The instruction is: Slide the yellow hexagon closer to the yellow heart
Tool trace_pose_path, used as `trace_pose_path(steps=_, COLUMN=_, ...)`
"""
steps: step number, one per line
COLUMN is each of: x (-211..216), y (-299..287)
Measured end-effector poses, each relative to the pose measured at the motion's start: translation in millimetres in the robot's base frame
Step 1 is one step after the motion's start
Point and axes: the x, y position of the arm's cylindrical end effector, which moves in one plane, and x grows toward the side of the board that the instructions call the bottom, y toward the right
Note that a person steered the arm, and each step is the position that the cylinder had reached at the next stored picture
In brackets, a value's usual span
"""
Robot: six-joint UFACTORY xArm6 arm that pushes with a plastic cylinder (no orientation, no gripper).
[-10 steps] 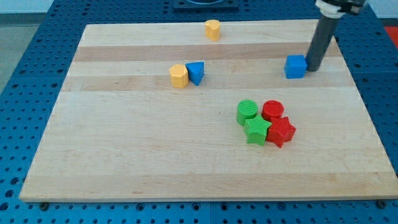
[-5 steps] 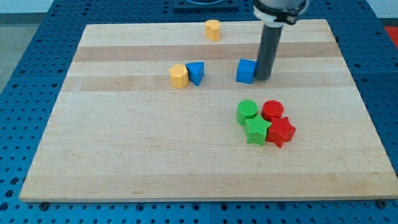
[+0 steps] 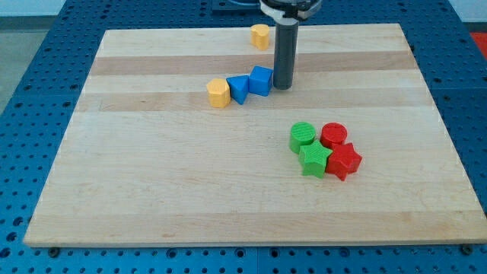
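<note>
Blue pegboard framed a pale wooden board (image 3: 152,198) that filled most of the view. Nearest the left stood the yellow hexagon (image 3: 218,93), a little above the board's middle. Touching it at about three o'clock was a blue block (image 3: 238,89), its shape hard to make out, and against that one, at roughly two o'clock, sat a blue cube (image 3: 261,81), so the three made a short chain rising toward the right. The yellow heart (image 3: 260,36) sat at the board's top edge, at about one o'clock from the hexagon and well apart from it.

The dark rod came down from the top of the view, and my tip (image 3: 283,86) rested just beside the blue cube at its three o'clock, seemingly touching it. From the hexagon the tip lay at three o'clock, with both blue blocks between them. The arm carried no claw, only the rod, so nothing was held.

Farther right and lower down, at about five o'clock from the tip, four blocks huddled together: a green cylinder (image 3: 302,135) with a red cylinder (image 3: 333,135) at its three o'clock, a green star (image 3: 313,160) below the green cylinder, and a red star (image 3: 345,160) touching the green star's right side.
</note>
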Motion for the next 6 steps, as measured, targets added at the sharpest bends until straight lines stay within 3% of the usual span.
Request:
trace_pose_path(steps=4, x=-124, y=16)
trace_pose_path(steps=6, x=-151, y=-30)
